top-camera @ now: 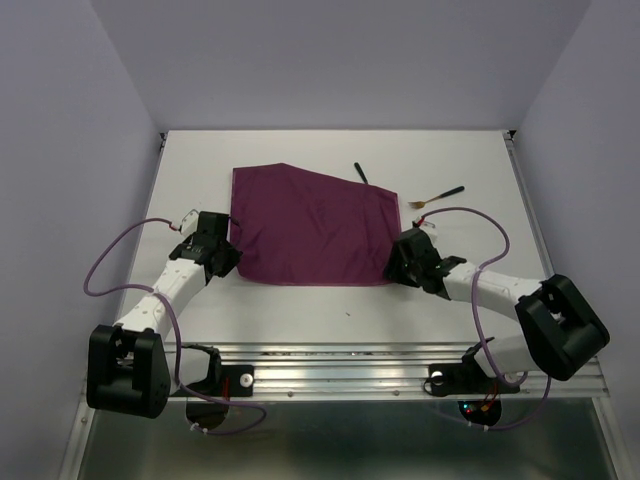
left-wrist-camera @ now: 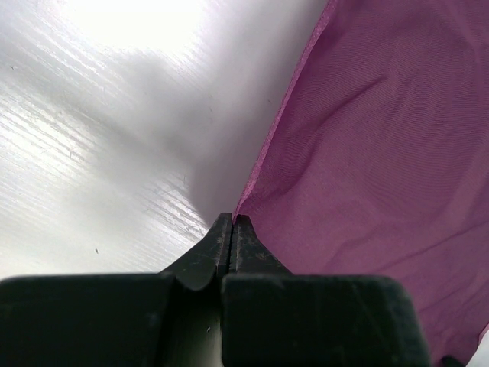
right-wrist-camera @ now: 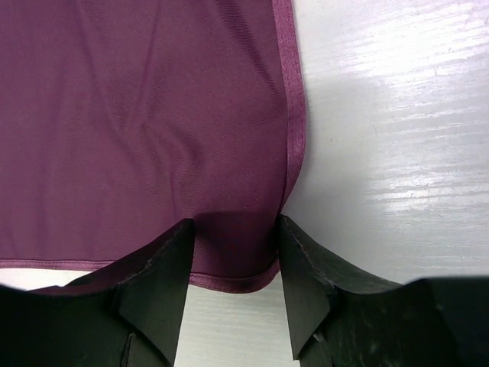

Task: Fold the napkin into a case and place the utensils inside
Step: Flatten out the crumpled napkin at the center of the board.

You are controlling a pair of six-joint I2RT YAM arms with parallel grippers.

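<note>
The magenta-purple napkin (top-camera: 310,225) lies spread flat on the white table, its far-right corner turned in. My left gripper (top-camera: 230,255) sits at the napkin's left edge near the front corner. In the left wrist view its jaws (left-wrist-camera: 232,220) are shut, with the napkin's (left-wrist-camera: 382,153) hem pinched at the tips and lifted slightly. My right gripper (top-camera: 395,265) is open, and its fingers (right-wrist-camera: 234,222) straddle the napkin's (right-wrist-camera: 153,115) near-right corner. One utensil (top-camera: 360,173) shows only a black handle past the far edge. Another utensil (top-camera: 440,195), with a gold end, lies to the right.
The white table (top-camera: 300,315) is boxed in by pale walls at the back and both sides. An aluminium rail (top-camera: 340,372) with the arm bases runs along the near edge. Purple cables (top-camera: 110,260) loop beside each arm.
</note>
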